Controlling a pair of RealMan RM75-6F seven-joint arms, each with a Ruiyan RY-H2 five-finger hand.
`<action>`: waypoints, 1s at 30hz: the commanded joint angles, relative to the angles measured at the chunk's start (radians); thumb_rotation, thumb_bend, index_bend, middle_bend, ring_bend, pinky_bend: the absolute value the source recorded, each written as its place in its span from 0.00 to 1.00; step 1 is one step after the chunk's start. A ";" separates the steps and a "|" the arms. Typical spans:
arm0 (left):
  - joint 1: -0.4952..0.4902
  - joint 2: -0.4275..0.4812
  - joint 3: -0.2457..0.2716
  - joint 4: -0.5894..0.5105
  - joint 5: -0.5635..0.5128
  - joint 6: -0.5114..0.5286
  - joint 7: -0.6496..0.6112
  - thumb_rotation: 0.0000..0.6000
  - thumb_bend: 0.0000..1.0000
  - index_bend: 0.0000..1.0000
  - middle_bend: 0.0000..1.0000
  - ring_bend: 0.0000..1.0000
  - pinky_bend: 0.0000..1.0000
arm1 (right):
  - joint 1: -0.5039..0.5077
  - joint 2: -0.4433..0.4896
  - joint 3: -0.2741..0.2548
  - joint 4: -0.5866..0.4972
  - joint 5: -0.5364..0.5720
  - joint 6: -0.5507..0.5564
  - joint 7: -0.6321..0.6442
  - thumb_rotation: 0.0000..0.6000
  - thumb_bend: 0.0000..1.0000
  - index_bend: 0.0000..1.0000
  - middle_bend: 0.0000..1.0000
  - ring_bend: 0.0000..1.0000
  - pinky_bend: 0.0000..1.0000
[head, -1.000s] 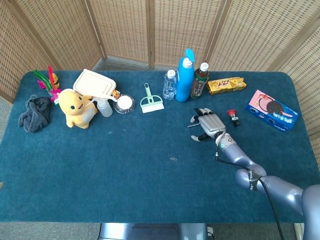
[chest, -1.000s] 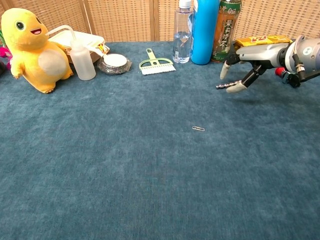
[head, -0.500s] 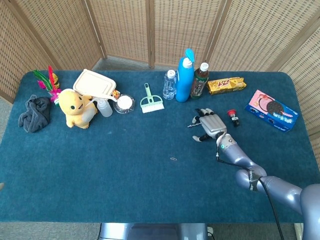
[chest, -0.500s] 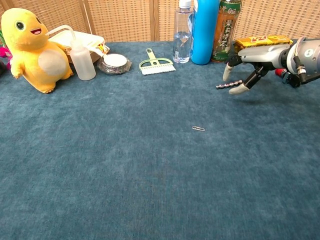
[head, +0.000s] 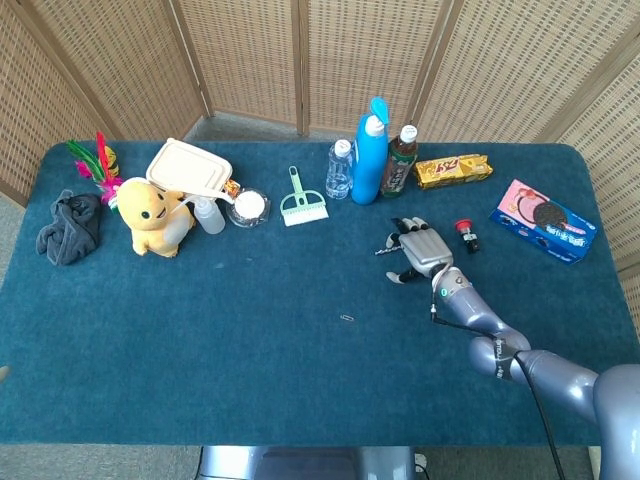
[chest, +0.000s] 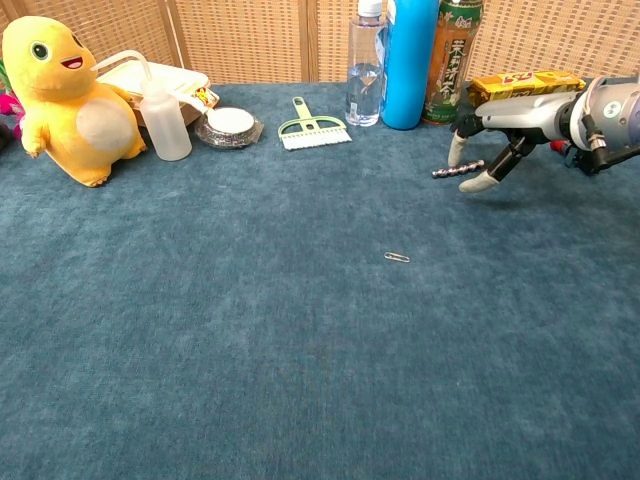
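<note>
One hand shows, the right hand (chest: 505, 130), hanging low over the blue cloth at about two o'clock of the table (head: 250, 350). Its fingers curl downward, slightly apart, and a small dark screw (chest: 445, 171) sticks out toward nine o'clock from between thumb and fingertip, lying on the cloth, not yet held. At twelve o'clock of the hand stand a blue bottle (chest: 410, 60) and a tea bottle (chest: 450, 60); a paper clip (chest: 397, 257) lies at seven o'clock, well apart. The work looks to be at the carrying stage: the next move calls for keeping the pinch firm, since so thin a piece could slip. The left hand is out of sight.
</note>
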 joint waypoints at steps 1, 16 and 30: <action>0.001 0.000 0.000 0.000 0.001 0.001 -0.001 1.00 0.36 0.00 0.00 0.00 0.05 | 0.003 0.003 -0.003 -0.003 0.008 -0.001 -0.006 0.69 0.32 0.35 0.00 0.00 0.00; 0.004 0.002 0.004 -0.001 0.011 0.008 -0.002 1.00 0.36 0.00 0.00 0.00 0.05 | -0.034 0.063 -0.014 -0.141 -0.078 0.103 0.012 0.69 0.32 0.56 0.00 0.00 0.00; 0.004 0.002 0.006 -0.001 0.016 0.009 -0.004 1.00 0.36 0.00 0.00 0.00 0.05 | -0.061 0.076 -0.034 -0.132 -0.147 0.164 0.012 0.86 0.32 0.35 0.00 0.00 0.00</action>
